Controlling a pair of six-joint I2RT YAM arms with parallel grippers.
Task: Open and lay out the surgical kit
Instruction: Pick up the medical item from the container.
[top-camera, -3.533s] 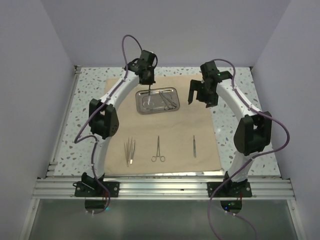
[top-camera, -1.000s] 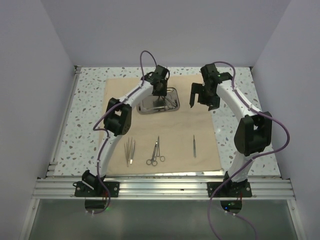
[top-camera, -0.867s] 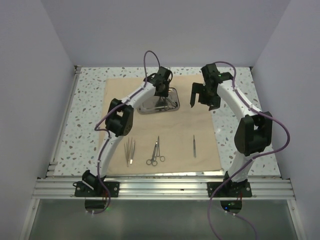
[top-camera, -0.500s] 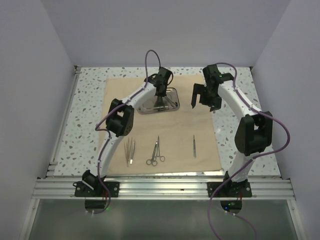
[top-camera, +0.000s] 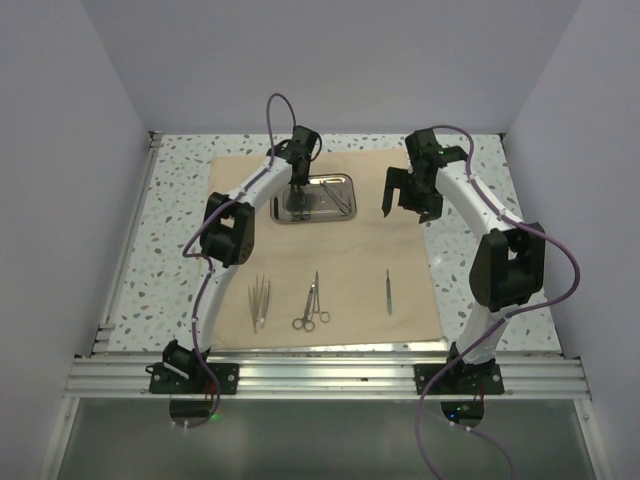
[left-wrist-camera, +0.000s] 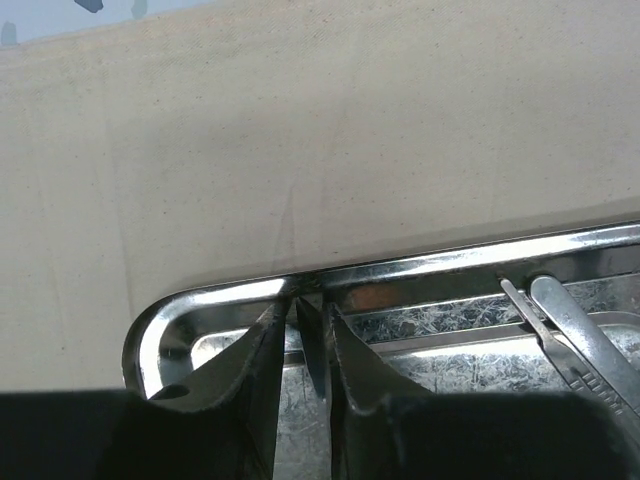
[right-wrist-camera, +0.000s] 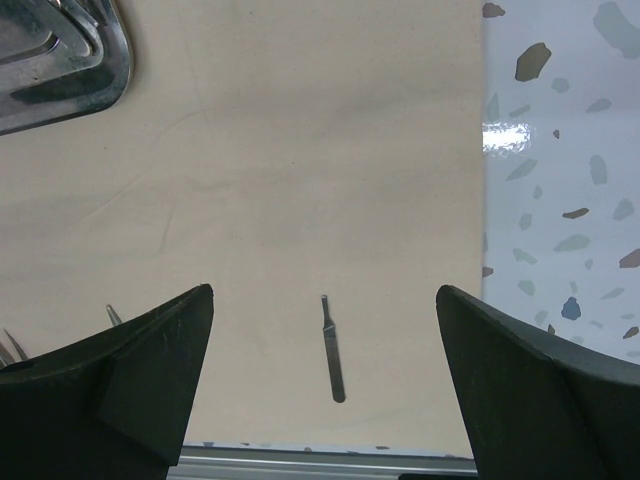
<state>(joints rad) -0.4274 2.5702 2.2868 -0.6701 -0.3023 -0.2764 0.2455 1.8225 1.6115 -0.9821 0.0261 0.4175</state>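
Observation:
The beige cloth wrap (top-camera: 350, 255) (left-wrist-camera: 350, 130) (right-wrist-camera: 300, 150) lies spread flat. The steel tray (top-camera: 316, 220) (left-wrist-camera: 450, 268) (right-wrist-camera: 60, 70) sits at the cloth's far middle, with thin silver instruments (top-camera: 340, 197) (left-wrist-camera: 570, 335) in its right half. My left gripper (top-camera: 297, 188) (left-wrist-camera: 308, 300) reaches down inside the tray, tips against the far wall near the left corner. Its fingers stand close together with a thin dark sliver between them that I cannot identify. Tweezers (top-camera: 260, 302), ring-handled forceps (top-camera: 313, 303) and a slim probe (top-camera: 389, 292) (right-wrist-camera: 333, 360) lie in a row near the front. My right gripper (top-camera: 405, 200) (right-wrist-camera: 322, 290) hangs open and empty above the cloth, right of the tray.
Speckled tabletop (top-camera: 180, 200) (right-wrist-camera: 560, 200) borders the cloth on both sides. An aluminium rail (top-camera: 320, 375) runs along the near edge, and pale walls close in the left, right and back.
My left gripper has moved from the tray's middle to its far left part, with its fingers opened slightly. The tray lay flat earlier and still lies flat. The right arm barely moved.

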